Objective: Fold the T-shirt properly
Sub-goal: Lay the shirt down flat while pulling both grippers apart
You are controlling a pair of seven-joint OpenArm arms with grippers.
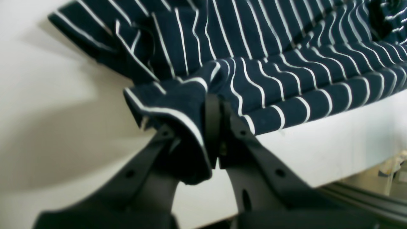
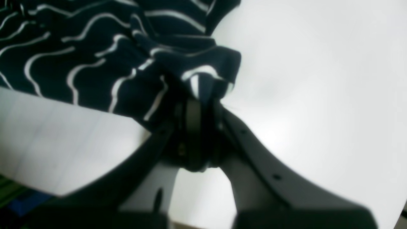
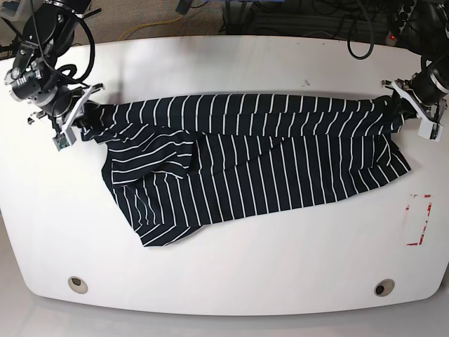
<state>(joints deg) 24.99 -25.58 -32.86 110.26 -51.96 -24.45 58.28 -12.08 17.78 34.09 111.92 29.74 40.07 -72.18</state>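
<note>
The dark navy T-shirt (image 3: 245, 154) with thin white stripes lies stretched across the white table (image 3: 231, 274), partly folded, with a rumpled flap at its left. My left gripper (image 3: 398, 105) is at the shirt's right end, shut on a bunched edge of the cloth (image 1: 178, 105); in the left wrist view the left gripper (image 1: 214, 105) pinches it well above the table. My right gripper (image 3: 83, 119) is at the shirt's left end, shut on the cloth; in the right wrist view the right gripper (image 2: 197, 105) clamps a gathered fold (image 2: 197, 70).
A red-and-white marker (image 3: 418, 221) lies on the table at the right. Two round holes (image 3: 78, 283) (image 3: 382, 287) sit near the front edge. Cables (image 3: 330, 14) run behind the table's far edge. The table edge (image 1: 349, 171) is close to my left gripper.
</note>
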